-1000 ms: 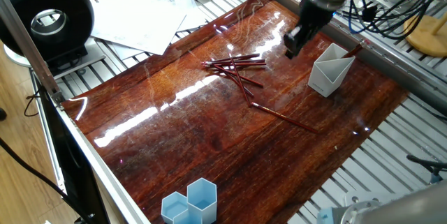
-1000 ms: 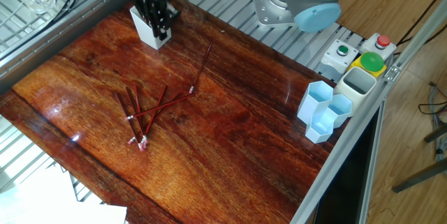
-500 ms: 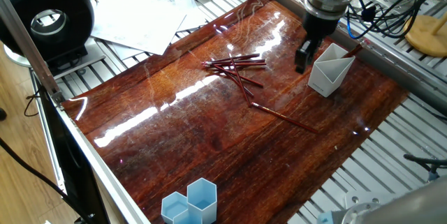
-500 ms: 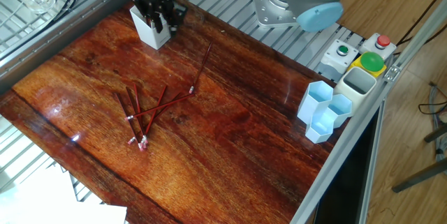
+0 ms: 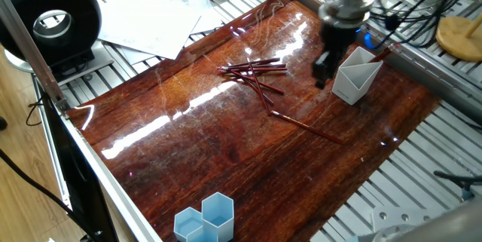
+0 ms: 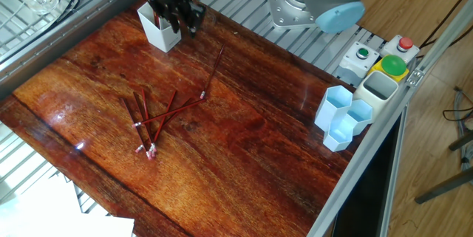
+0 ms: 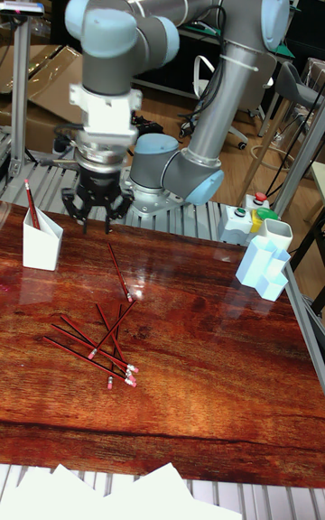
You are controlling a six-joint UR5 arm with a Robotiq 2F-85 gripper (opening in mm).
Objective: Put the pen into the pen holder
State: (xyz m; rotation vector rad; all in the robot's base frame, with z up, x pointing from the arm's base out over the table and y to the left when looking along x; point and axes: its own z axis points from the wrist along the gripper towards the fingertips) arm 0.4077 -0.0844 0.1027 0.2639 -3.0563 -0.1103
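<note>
The glossy reddish wooden surface (image 7: 181,376) carries loose pens (image 7: 95,344), with the pen holder (image 7: 41,240) at ten o'clock; the tool (image 7: 94,213) hangs released, fingers spread.

Robotics lab: aluminium-profile bench (image 6: 244,23), button box (image 6: 380,56), office chairs (image 7: 293,91) behind.

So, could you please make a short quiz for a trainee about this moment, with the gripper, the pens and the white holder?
1. True or false: the gripper is holding a pen.
2. What stands inside the pen holder? A) nothing B) one pen C) a blue cup
3. Fill in the missing word: the loose pens lie on the ____.

Key: 1 false, its fingers are spread and empty. 2 B. 3 table.
</note>
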